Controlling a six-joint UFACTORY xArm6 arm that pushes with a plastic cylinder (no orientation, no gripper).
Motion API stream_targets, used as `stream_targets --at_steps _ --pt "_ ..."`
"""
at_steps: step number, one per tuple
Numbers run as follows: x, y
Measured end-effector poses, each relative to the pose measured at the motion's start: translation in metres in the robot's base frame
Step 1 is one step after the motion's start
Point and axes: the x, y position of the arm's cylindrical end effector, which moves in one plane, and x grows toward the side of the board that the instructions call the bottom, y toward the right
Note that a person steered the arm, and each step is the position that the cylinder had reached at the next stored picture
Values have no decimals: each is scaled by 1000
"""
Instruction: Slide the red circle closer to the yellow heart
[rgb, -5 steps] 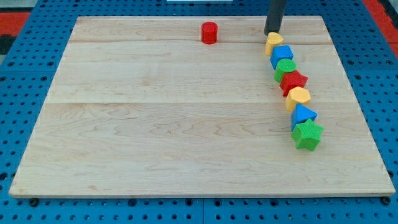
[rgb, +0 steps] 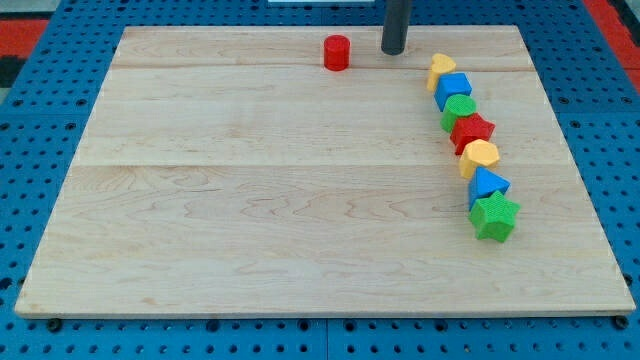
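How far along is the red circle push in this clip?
Nothing done yet: the red circle block sits apart from the yellow heart block atop the row. My tip stands between them, touching neither. Left: get round to the circle's left and push it rightward.

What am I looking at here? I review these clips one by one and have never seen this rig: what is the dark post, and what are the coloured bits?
One camera looks down at a wooden board on a blue pegboard. The dark post is the robot arm's rod; my tip slides along the board to push blocks. It holds nothing. It stands between the red circle, on its left in the view, and the yellow heart, touching neither. Below the heart runs a close chain: blue block, green circle, red star, yellow block, blue block, green star.
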Motion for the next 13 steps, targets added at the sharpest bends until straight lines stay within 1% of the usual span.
stream_targets --at_steps 1,2,3,4,5,8,12,13 --pt "31 -5" --pt "37 -63" --pt "36 -124" --pt "19 -141" --pt "3 -130" --pt "-2 -62" --pt "-13 -9" --pt "-20 -5"
